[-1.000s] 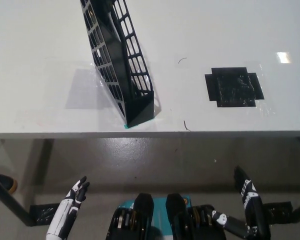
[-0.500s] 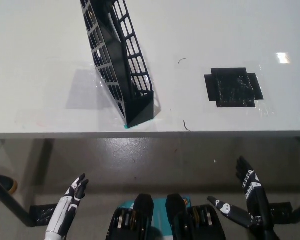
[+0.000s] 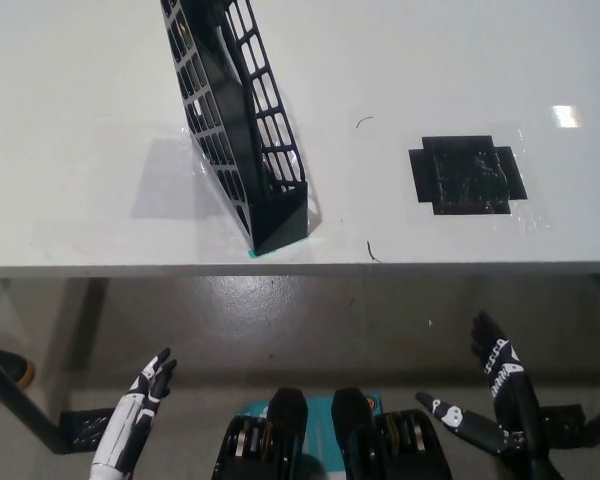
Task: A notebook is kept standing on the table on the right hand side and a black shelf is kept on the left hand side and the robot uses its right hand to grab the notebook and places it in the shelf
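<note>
While both hands are hanging low below the counter (image 3: 80, 230) edge, I'm seeing almost nothing shifting since half a second ago: right hand (image 3: 495, 400) released, left hand (image 3: 140, 410) released too. Shelf (image 3: 235, 130) is standing left; notebook isn't visible.

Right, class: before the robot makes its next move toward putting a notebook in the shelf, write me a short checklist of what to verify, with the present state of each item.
1. Notebook in view on the table: not ok, none shows anywhere; only a black tape patch lies on the right side.
2. Black shelf in place on the left side, near the front edge: ok.
3. Shelf open to receive a notebook: cannot tell from this angle.
4. Right hand open and holding nothing: ok, below the table edge.
5. Left hand out of the way: ok, low at the left, open.
</note>
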